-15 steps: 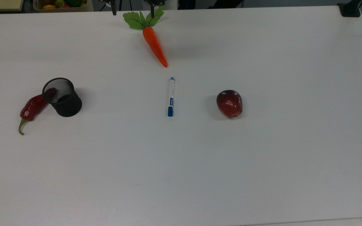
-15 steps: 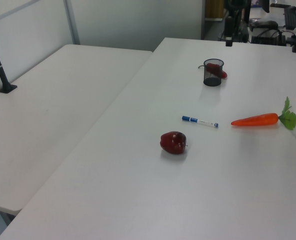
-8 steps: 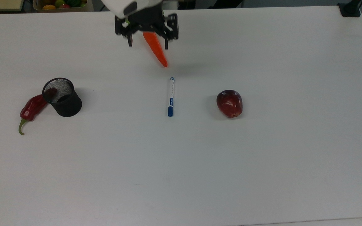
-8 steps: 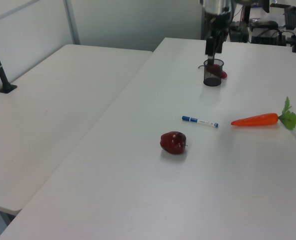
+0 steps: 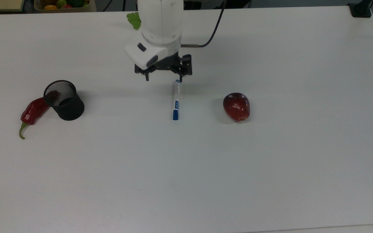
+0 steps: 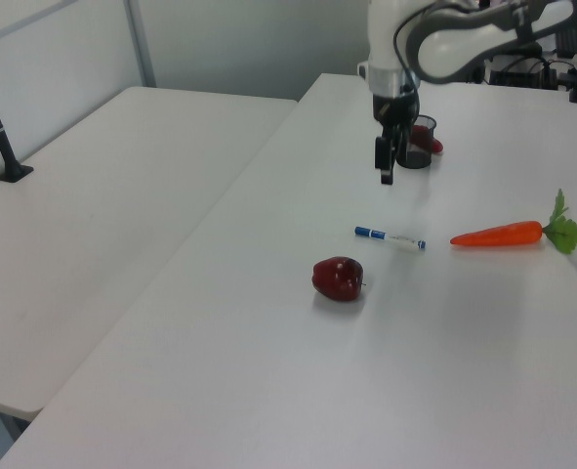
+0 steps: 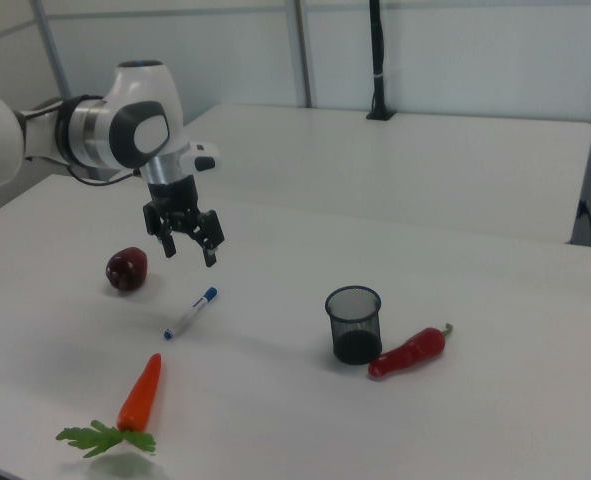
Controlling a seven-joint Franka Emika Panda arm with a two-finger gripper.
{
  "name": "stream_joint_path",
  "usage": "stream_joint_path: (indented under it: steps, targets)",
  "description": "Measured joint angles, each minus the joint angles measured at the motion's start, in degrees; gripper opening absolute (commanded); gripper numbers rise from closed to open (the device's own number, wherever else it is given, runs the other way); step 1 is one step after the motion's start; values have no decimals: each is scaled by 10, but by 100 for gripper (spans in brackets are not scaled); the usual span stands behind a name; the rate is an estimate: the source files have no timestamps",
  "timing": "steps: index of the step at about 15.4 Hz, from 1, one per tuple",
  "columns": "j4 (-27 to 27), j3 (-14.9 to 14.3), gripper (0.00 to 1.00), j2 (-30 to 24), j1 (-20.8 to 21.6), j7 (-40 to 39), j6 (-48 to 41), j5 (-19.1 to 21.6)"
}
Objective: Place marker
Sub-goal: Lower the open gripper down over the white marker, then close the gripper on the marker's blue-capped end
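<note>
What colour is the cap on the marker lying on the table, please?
Blue, on a white barrel; the marker shows best in the top view.

- The light is even and diffuse, with a cool cast; the white surface [image 5: 270, 161] reads pale blue-grey in the top view.
- Shadows are soft and faint: a dim smudge beside the apple [image 5: 236, 106] on the top view's left, and another on the top view's right of the black mesh cup [image 5: 64, 100].
- The arm [image 5: 160, 29] casts a weak, blurred shadow on the surface near the pincer [image 5: 163, 77].
- Small highlights sit on the apple's skin and on the red pepper [image 5: 32, 111].
- The left view looks softer and grainier; the surface there is bright, nearly washed out toward the far end.
- The right view is evenly lit, with a gentle sheen on the arm's white shell [image 7: 140, 125].
</note>
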Motion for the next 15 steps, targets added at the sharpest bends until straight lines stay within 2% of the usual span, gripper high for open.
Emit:
stream_joint_path:
  steps: [6, 7, 11, 15]
  targets:
    - [-14, 0, 100, 57, 10, 0, 48, -9]
    - [-15, 0, 96, 68, 10, 0, 59, -10]
    - [-15, 0, 67, 96, 10, 3, 100, -10]
    - [-15, 0, 47, 99, 10, 7, 110, -10]
